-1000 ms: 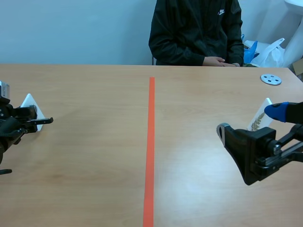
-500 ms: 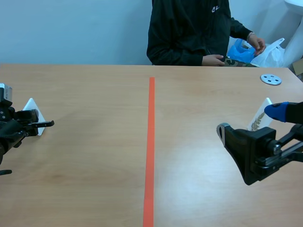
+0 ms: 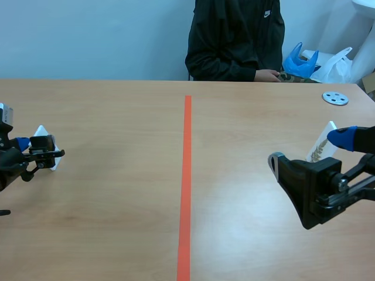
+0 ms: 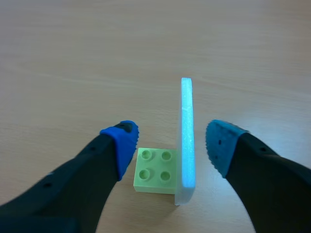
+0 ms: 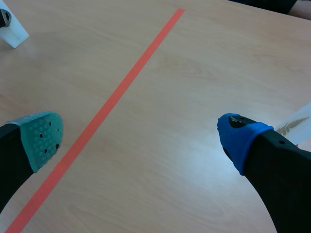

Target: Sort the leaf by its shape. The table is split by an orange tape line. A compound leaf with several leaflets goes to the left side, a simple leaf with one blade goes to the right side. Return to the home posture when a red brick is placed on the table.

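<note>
The left gripper (image 4: 171, 141) is released, its fingers (image 4: 121, 143) either side of an upright white card (image 4: 187, 136) on a green brick base (image 4: 154, 171) (neither pad touches the card). The right gripper (image 5: 141, 136) gapes wide, with a leaf card (image 5: 297, 119) just beside its blue-padded finger.

Near the left edge of the desk (image 3: 117, 199), the white card (image 4: 187, 141) shows only its thin edge in the left wrist view, its face unseen; in the scene view the left pincer (image 3: 38, 149) covers most of it. Near the right edge, the other card (image 3: 323, 140) stands half hidden behind the right pincer (image 5: 142, 138), its leaf (image 3: 317, 152) too small to tell the shape. The person (image 3: 234, 41) at the far edge is cut off above the shoulders
</note>
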